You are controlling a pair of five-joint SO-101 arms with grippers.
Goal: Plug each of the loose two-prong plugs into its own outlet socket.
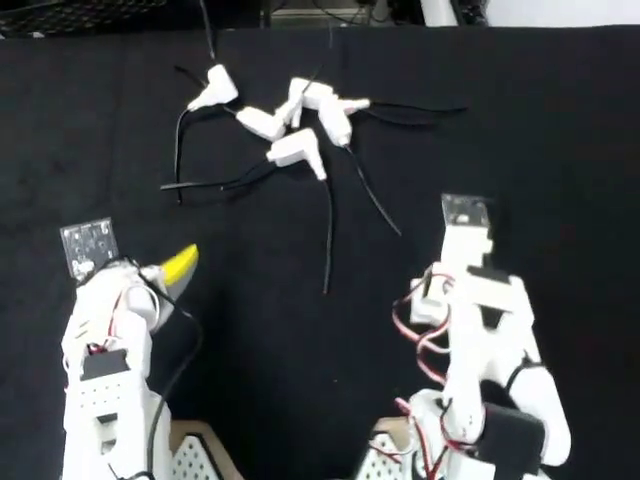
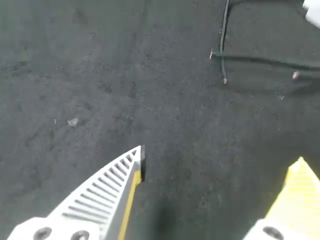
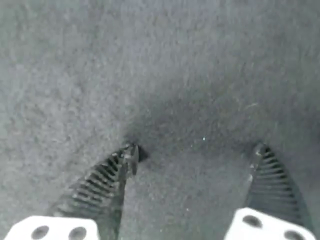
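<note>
- The left arm (image 1: 100,350) stood at the near left edge of the high view, its white links folded and the wrist tipped forward and down.
- The left pincer (image 2: 220,155) was spread wide, holding nothing: a white ribbed finger (image 2: 112,187) on one side and a yellow finger (image 2: 297,192) on the other, well apart.
- From above, the yellow finger's tip (image 1: 181,264) jutted out beside the left wrist, angled toward the middle.
- The right arm (image 1: 485,340) stood at the near right, bent over with its wrist pointing away from the base.
- The right pincer (image 3: 195,147) also gaped, with nothing between its two dark ribbed fingers (image 3: 102,187), both aimed downward.
</note>
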